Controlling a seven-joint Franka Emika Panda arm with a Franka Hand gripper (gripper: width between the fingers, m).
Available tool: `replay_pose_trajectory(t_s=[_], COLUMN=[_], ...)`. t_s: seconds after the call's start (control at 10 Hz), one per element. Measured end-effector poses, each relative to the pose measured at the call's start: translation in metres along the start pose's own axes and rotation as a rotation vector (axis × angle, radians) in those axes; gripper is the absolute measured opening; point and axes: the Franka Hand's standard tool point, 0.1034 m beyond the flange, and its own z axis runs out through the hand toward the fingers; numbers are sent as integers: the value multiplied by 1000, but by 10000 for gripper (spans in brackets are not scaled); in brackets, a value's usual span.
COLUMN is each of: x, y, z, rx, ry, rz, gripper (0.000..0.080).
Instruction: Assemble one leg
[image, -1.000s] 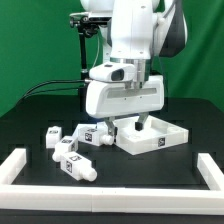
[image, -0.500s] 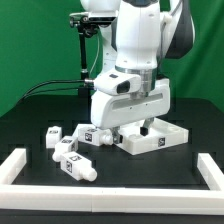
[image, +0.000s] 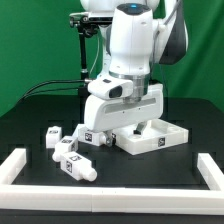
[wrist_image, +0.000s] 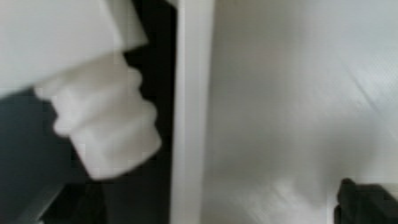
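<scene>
Leg (image: 93, 137): lies on its side on the table (image: 150, 185), just beside the tabletop (image: 160, 141).
Gripper (image: 128, 124): low by the tabletop's edge. Its fingers are apart.
Feel: probably hard, light and smooth. It may roll.
Hold: grab across the thick middle.

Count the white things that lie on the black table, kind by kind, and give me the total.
Legs: 4
Tabletop: 1
Border wall: 1
Total: 6
</scene>
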Motion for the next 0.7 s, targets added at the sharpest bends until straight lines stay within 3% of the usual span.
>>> replay_pose_trajectory(t_s=[0.2, 0.4, 0.6, 0.7], x=[1, 0, 0, 0], y=[1, 1, 1, 2], z=[1, 1, 1, 1], rx=[-16, -15, -15, -15], ry=[16, 15, 15, 15], rz=[3, 3, 3, 4], gripper=[648, 637, 265, 265])
